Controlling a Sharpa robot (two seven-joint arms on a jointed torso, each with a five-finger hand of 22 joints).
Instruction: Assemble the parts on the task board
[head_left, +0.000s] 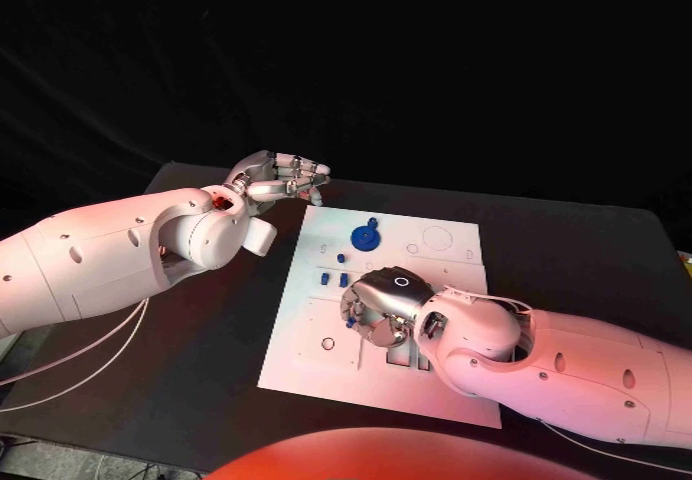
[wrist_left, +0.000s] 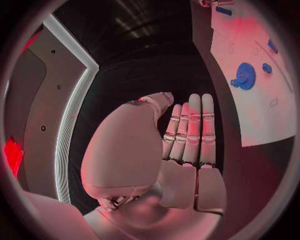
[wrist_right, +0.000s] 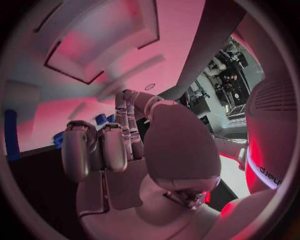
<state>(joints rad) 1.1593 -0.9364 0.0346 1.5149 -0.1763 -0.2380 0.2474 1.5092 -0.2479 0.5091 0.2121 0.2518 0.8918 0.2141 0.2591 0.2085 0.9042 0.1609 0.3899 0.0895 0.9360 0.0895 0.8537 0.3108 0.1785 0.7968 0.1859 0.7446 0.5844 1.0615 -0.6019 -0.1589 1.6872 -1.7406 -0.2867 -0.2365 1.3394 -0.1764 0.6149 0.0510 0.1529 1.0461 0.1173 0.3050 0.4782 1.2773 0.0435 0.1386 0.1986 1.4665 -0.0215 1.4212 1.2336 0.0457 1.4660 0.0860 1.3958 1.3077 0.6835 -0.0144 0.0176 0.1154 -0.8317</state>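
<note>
The white task board (head_left: 433, 300) lies in the middle of the black table. A blue gear (head_left: 366, 238) stands on its far part, also seen in the left wrist view (wrist_left: 244, 76). Small blue parts (head_left: 335, 279) lie just nearer than the gear. My right hand (head_left: 384, 304) hovers low over the board's middle, fingers curled down toward it. In the right wrist view small blue parts (wrist_right: 100, 119) show just past its fingertips (wrist_right: 76, 135); whether one is held is hidden. My left hand (head_left: 283, 178) is raised beyond the board's far left corner, fingers straight and empty.
The board's right half carries round and rectangular recesses (head_left: 437, 238). A blue bar (wrist_right: 9, 135) lies on the board off to the side of my right hand. Bare black table (head_left: 577, 250) surrounds the board. Thin cables (head_left: 87, 350) hang from my left arm.
</note>
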